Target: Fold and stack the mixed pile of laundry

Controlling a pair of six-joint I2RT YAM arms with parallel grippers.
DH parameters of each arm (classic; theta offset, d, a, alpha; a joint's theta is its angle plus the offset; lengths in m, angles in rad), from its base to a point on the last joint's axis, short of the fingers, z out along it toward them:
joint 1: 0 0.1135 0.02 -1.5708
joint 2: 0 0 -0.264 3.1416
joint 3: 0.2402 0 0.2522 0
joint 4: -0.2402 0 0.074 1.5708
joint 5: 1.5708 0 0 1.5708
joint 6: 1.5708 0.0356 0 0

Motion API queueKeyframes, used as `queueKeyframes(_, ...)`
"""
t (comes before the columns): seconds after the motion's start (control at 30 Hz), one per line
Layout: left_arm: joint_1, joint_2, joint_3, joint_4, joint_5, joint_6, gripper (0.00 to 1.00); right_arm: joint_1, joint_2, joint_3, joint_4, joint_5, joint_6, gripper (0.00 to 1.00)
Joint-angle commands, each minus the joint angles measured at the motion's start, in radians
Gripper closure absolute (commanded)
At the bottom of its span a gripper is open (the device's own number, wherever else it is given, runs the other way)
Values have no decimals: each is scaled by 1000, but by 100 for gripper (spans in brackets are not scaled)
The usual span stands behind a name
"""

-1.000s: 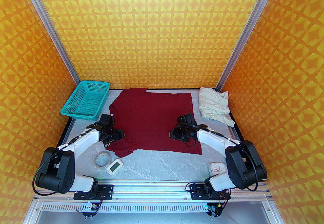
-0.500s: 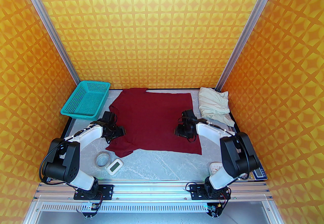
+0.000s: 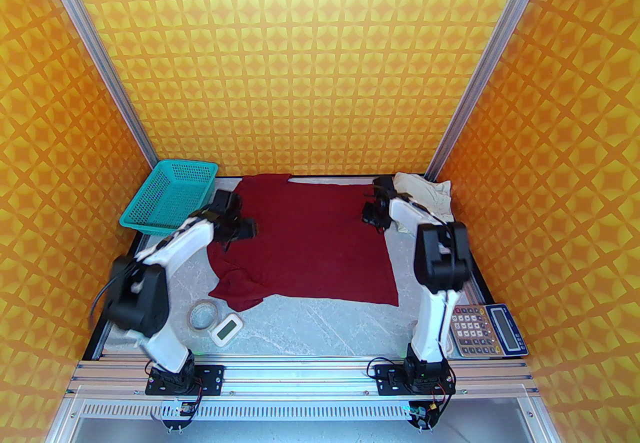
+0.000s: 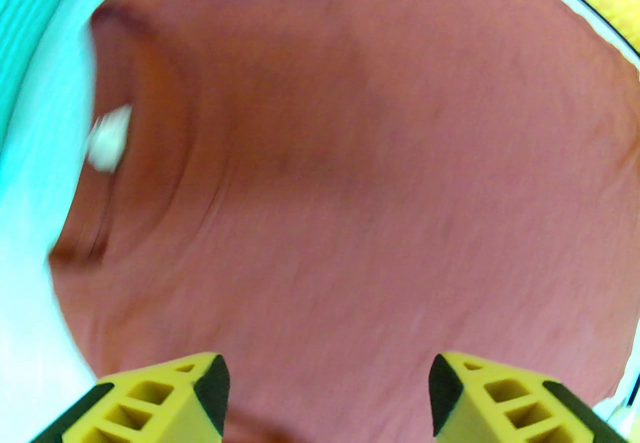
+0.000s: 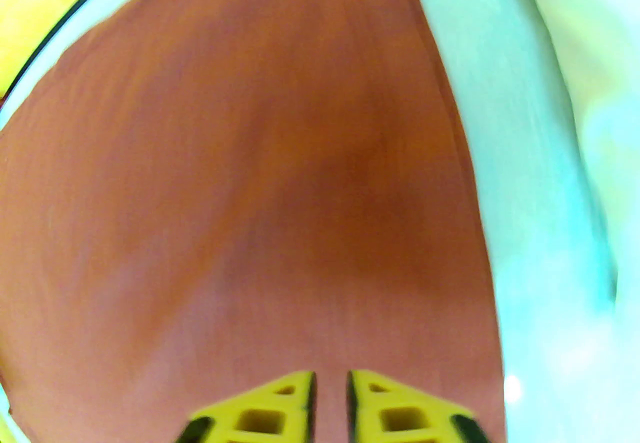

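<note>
Orange-yellow patterned walls (image 3: 320,56) enclose a grey marbled table (image 3: 325,321); two arms reach from the near edge.

(a) Top view. Dark red T-shirt (image 3: 310,241) lies spread flat at table ctr, far hem close to the rear edge; its near-L sleeve is rumpled. Cream piece (image 3: 430,193) sits bunched in the far-R corner, partly hidden behind the R arm and apart from the T-shirt. Teal basket (image 3: 170,201) stands at far L, just beside the shirt's L side. Near L: tape roll (image 3: 202,316) w/ a small white digital device (image 3: 226,328) next to it. Near R: calculator (image 3: 487,336).

(b) L wrist view (blurred). Left fingers (image 4: 165,396) stand wide apart above the shirt body, nothing between them; neckline w/ white label (image 4: 107,141) shows at L.

(c) R wrist view (blurred). Right fingers (image 5: 295,396) are nearly together, only a narrow slit left, over the shirt's far-R corner near its side edge. No cloth visibly pinched; contact w/ the fabric can't be judged.
</note>
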Motion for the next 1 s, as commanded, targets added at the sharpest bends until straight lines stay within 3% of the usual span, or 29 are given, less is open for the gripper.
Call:
queueKeyframes(0.0,12,148,141,55,57,32,32,-19,113,163,-117,70,-23,92)
queueKeyframes(0.47,69,587,584,62,190,-130,34,-69,496,770,-427,16,17,92)
queueKeyframes(0.83,94,804,840,80,298,-192,35,-125,596,887,-291,-187,133,93)
queueKeyframes(0.97,95,806,897,60,309,-167,36,-125,537,827,-183,-222,136,94)
